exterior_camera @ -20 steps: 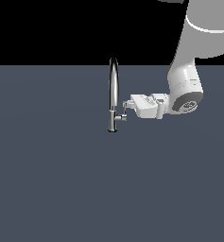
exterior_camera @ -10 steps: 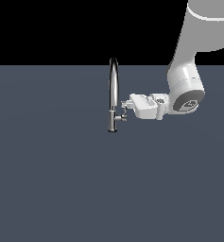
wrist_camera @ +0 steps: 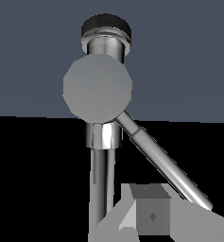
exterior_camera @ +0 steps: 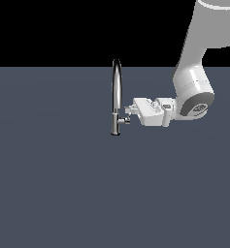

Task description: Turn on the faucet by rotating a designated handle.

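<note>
- Handle [exterior_camera: 125, 119]: short chrome stub off the faucet's base, sticking out toward 3 o'clock in the exterior view, just above the base's foot.
- In the wrist view, handle [wrist_camera: 163, 160] seen end-on: a flat grey disc covering the body, with a thin lever blade running off it toward 4 to 5 o'clock.
- Faucet [exterior_camera: 116, 97]: upright near the middle of the exterior view, slim and shiny, spout rising to 12 o'clock and arching at the horizon line; dark ring at the foot.
- In the wrist view, faucet [wrist_camera: 104, 156] shown as a chrome column behind the disc, black-rimmed end at 12 o'clock.
- Gripper [exterior_camera: 128, 114]: lying level at the handle's 3 o'clock, fingertips right at the stub's outer end.
- One finger [wrist_camera: 151, 212] visible in the wrist view, a grey block just beside the lever blade's far end; contact cannot be told.
- Jaw spread: cannot tell from either view; nothing clearly clasped.
- Arm [exterior_camera: 194, 97]: white, coming down from 1 o'clock, bending at a rounded joint and reaching across to the gripper.
- Floor [exterior_camera: 63, 193]: flat slate-grey plane under everything, black above the horizon.
</note>
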You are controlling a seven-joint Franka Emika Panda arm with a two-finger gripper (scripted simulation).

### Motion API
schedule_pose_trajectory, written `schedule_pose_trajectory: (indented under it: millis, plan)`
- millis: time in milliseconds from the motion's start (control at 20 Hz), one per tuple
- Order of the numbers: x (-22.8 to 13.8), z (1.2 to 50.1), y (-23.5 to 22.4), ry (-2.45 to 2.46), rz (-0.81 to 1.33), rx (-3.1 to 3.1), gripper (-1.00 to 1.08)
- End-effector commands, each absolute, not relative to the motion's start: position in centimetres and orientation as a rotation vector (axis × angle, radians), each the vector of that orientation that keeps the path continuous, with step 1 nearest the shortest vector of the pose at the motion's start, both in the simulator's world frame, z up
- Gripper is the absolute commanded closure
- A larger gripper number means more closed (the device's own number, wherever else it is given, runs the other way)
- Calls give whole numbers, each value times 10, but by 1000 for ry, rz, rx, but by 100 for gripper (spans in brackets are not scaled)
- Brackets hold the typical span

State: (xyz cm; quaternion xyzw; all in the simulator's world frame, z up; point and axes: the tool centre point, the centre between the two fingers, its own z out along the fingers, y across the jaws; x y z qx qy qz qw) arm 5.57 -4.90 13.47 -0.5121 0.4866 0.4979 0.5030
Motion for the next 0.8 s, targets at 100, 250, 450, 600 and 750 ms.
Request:
schedule_pose_trajectory:
  millis: [100,250,450,600,750]
  plan:
    - [34,116,-56,1197,1214,-1222,108]
    - [41,128,-49,1171,1206,-1238,108]
    - [31,99,-52,1183,1209,-1231,108]
    - [24,77,-55,1191,1211,-1226,108]
    - [19,64,-57,1197,1213,-1223,108]
